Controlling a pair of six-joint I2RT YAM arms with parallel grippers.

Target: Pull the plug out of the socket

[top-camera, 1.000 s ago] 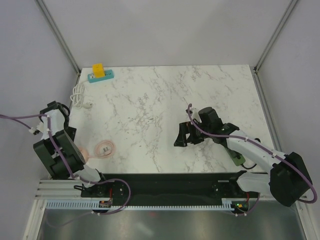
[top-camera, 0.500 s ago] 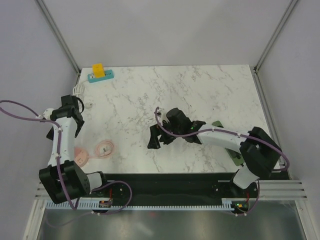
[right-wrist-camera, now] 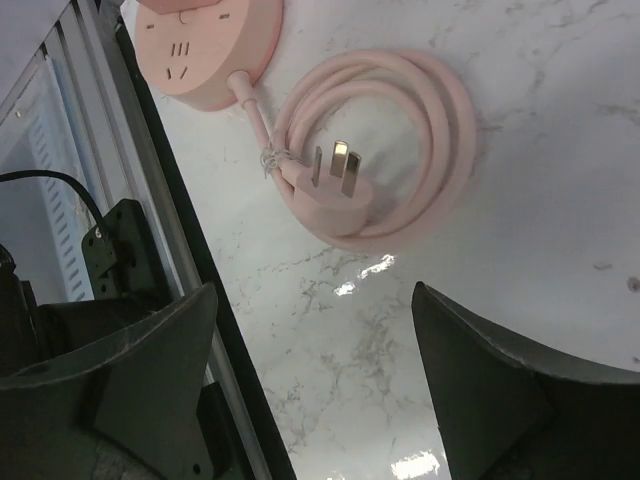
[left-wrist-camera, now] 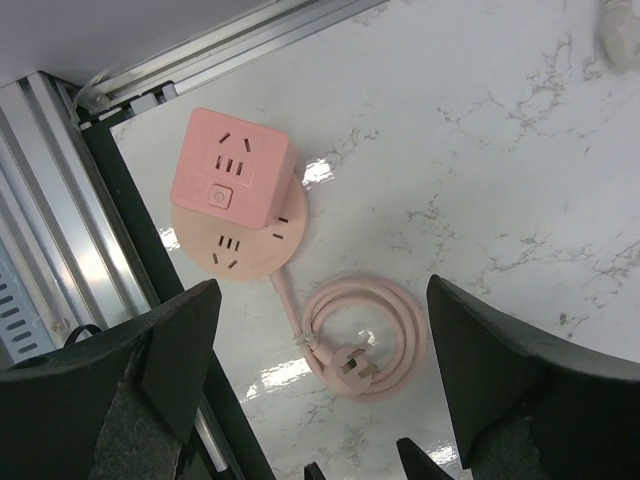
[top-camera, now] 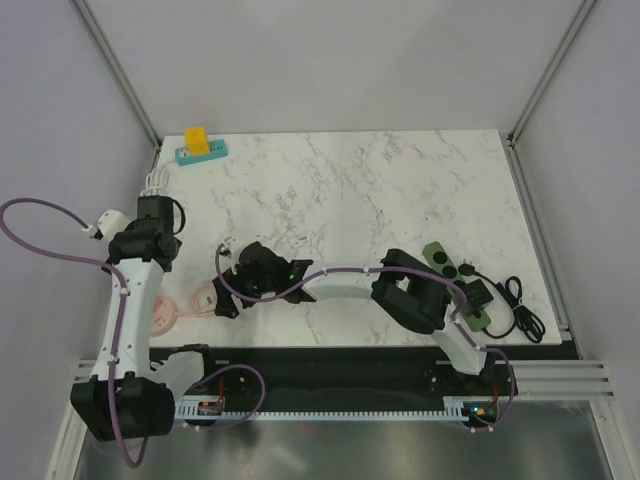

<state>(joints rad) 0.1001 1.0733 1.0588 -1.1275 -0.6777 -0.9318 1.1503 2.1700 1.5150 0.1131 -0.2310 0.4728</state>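
A white, grey-veined marble worktop [top-camera: 400, 190] fills the cell, glossy enough to throw back small bright patches of light. Plain pale grey walls [top-camera: 330, 60] rise behind it, with slanting aluminium posts [top-camera: 117, 72] at both back corners — a black strip [top-camera: 330, 362] and a ribbed metal rail [top-camera: 570, 375] line the near edge.

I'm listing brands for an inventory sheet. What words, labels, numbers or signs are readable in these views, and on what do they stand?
No text reads in any view.
pink cube adapter: any mark on its button is too small to read.
pink plug: bare prongs, no lettering seen.
green power strip and teal power strip: too small to tell.
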